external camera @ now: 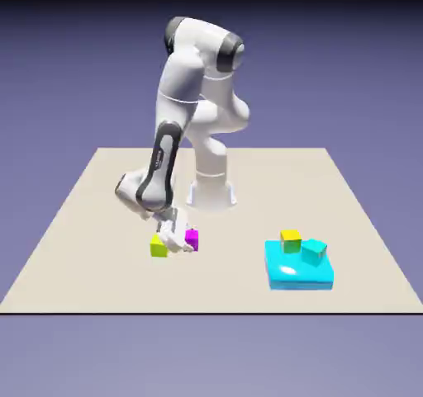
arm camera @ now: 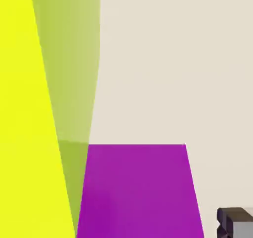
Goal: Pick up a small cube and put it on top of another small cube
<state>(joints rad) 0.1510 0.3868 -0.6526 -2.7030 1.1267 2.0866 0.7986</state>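
Low over the table (external camera: 83, 222), gripper (external camera: 175, 240) sits between yellow cube (external camera: 158, 246) and magenta cube (external camera: 192, 238). Hand view: magenta cube (arm camera: 141, 192) fills the bottom centre, one finger tip (arm camera: 236, 223) just beside it. Grip unclear, cannot tell. Cyan block (external camera: 299, 267) well apart.

- In the exterior view the white arm's two-finger gripper (external camera: 174, 240) stands in front of the small plain magenta cube (external camera: 192, 239), covering that cube's side toward the view's left; how its jaws stand is too small to tell.
- The small yellow cube (external camera: 158, 246) on the gripper's other side is also partly covered by the gripper.
- In the hand view the magenta cube (arm camera: 139, 192) is cut off by the bottom edge.
- Beside it, the yellow cube (arm camera: 24, 113) runs off the left, top and bottom edges.
- Only one grey fingertip (arm camera: 236, 222) shows, clipped at the bottom right corner.
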